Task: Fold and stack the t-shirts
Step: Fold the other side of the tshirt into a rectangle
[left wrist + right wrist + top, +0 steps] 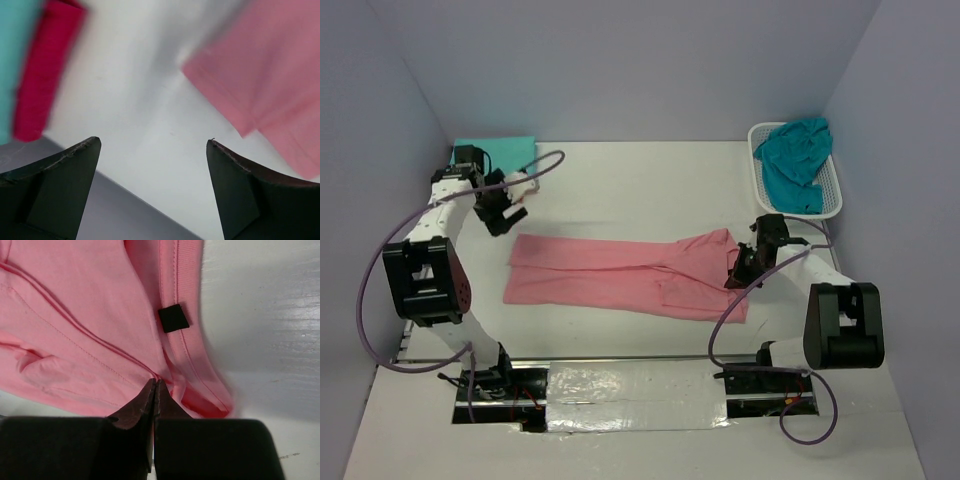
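The salmon pink t-shirt (pixel 610 275) lies in a long folded strip across the middle of the table. My right gripper (pixel 738 270) is shut on its collar end; in the right wrist view the cloth (pixel 75 315) bunches into the closed tips (pixel 155 382) beside a black tag (pixel 174 318). My left gripper (pixel 500 212) hovers open above the table just beyond the strip's far left corner, nothing between its fingers (pixel 152 141). The pink corner (pixel 270 65) shows ahead of it. A folded mint-teal t-shirt (pixel 505 150) lies at the back left over a crimson red one (pixel 45 70).
A white lattice basket (pixel 835 200) at the back right holds the crumpled darker teal-blue t-shirt (pixel 798 155). Pale walls enclose the table on three sides. A shiny metal plate (pixel 630 395) joins the two arm bases at the near edge.
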`<act>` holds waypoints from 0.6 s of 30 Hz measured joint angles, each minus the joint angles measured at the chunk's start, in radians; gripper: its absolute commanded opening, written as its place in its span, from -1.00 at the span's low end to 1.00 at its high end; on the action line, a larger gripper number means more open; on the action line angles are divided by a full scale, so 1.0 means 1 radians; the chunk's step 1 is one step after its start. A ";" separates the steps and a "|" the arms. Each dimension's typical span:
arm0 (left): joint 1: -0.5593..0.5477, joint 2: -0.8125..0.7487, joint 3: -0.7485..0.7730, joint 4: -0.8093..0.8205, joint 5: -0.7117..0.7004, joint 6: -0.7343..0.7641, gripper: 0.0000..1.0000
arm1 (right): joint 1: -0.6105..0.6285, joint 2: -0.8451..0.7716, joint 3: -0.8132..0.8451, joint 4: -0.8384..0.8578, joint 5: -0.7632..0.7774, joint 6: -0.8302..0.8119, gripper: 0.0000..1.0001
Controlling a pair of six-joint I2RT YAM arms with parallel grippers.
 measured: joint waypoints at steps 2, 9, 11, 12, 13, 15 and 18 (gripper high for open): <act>-0.010 -0.016 0.080 0.041 0.034 -0.111 0.99 | 0.000 0.007 -0.002 0.006 0.000 0.000 -1.00; -0.333 0.122 0.729 0.101 0.098 -0.389 0.99 | 0.000 0.034 -0.013 0.021 -0.002 0.000 -1.00; -0.425 0.218 0.924 0.077 0.148 -0.490 0.99 | 0.000 0.035 -0.013 0.026 -0.001 0.000 -1.00; -0.453 0.255 0.987 0.105 0.177 -0.563 0.99 | 0.000 0.035 -0.013 0.028 0.000 0.000 -1.00; -0.466 0.268 1.004 0.141 0.194 -0.626 0.99 | 0.000 0.035 -0.013 0.029 0.000 0.001 -1.00; -0.462 0.276 1.009 0.177 0.233 -0.760 0.56 | 0.000 0.035 -0.013 0.031 0.000 0.002 -1.00; -0.441 0.290 0.992 0.241 0.320 -0.885 -0.13 | 0.000 0.039 -0.013 0.037 0.000 0.004 -1.00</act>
